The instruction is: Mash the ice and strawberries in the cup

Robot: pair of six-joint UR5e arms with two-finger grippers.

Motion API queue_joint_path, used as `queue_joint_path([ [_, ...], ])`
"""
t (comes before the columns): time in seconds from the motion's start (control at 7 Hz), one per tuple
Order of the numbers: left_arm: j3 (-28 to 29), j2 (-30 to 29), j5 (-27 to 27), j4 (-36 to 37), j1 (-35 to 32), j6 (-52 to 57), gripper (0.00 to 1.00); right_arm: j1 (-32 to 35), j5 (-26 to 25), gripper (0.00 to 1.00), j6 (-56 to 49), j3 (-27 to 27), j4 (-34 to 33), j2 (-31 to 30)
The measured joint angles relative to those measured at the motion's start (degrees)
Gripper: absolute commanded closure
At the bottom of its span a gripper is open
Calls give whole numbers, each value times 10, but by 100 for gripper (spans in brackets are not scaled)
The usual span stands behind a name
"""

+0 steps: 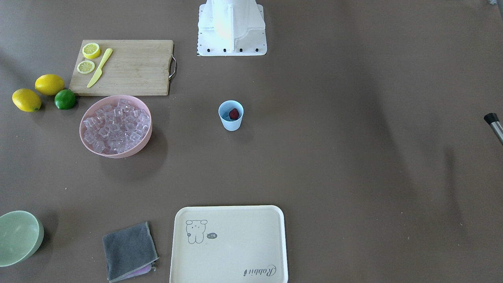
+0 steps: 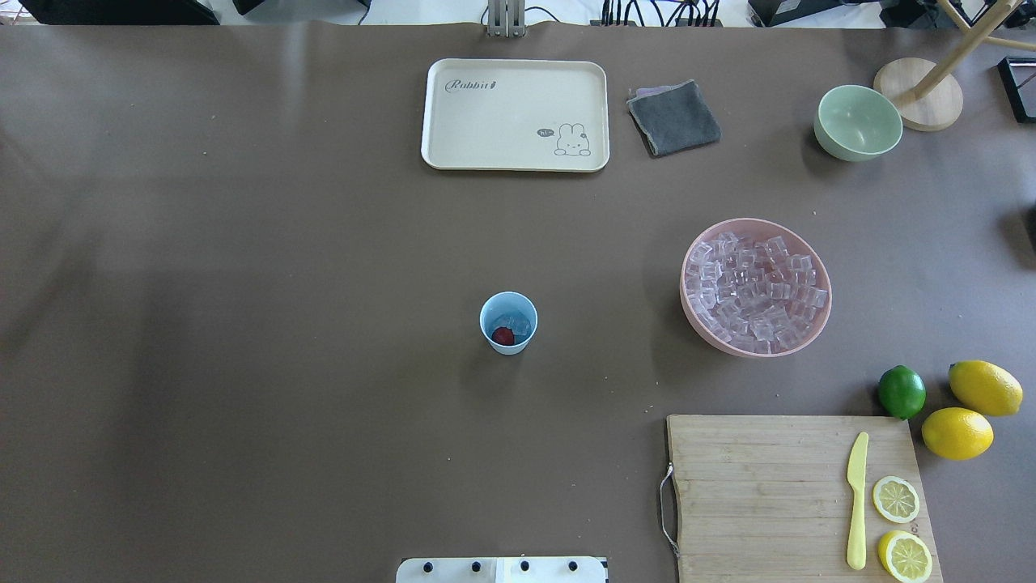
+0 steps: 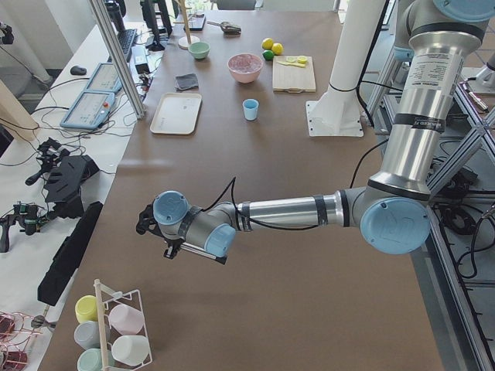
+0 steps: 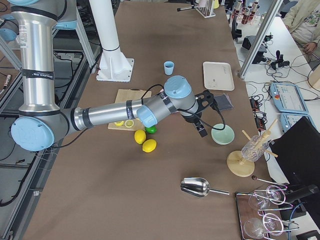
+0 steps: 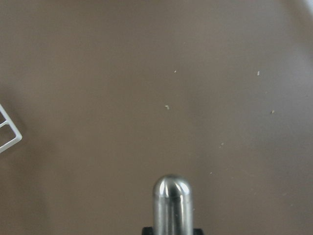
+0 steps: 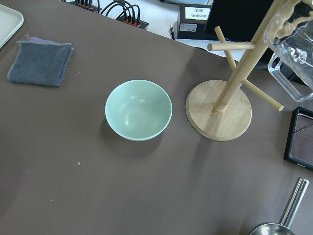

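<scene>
The light-blue cup stands upright mid-table and also shows in the overhead view. A small red strawberry and a few clear ice cubes lie inside it. Many more ice cubes fill the pink bowl. My left gripper is far from the cup, over bare table near the left end. It holds a steel muddler, whose black tip shows at the front view's right edge. My right gripper hovers near the pale-green bowl; I cannot tell whether it is open or shut.
A cutting board carries lemon slices and a yellow knife. Two lemons and a lime lie beside it. A cream tray and grey cloth sit at the far edge. A wooden stand and steel scoop are at the right end.
</scene>
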Motion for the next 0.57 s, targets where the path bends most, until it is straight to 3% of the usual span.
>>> queue_joint_path([
  [0.57, 22, 41, 55, 10, 48, 9, 100, -5, 0, 0, -3, 2, 1, 0],
])
